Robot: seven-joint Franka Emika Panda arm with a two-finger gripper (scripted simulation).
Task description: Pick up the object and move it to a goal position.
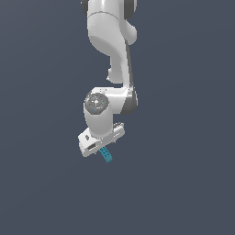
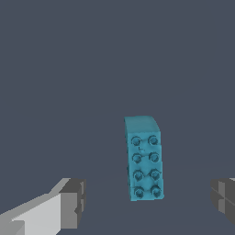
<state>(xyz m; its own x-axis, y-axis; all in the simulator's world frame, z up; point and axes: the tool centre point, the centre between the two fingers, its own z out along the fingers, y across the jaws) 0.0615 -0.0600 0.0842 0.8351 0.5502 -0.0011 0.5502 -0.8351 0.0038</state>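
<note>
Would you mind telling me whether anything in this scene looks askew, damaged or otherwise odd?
Nothing stands out. The teal block lies flat and whole, studs up, on the plain grey surface. The gripper hangs over it with its jaws spread wide, one on each side and both clear of the block.

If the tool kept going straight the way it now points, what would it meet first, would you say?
Most likely the blue block, which lies between the open fingers of the tool in the wrist view. How far off it lies is unclear.
</note>
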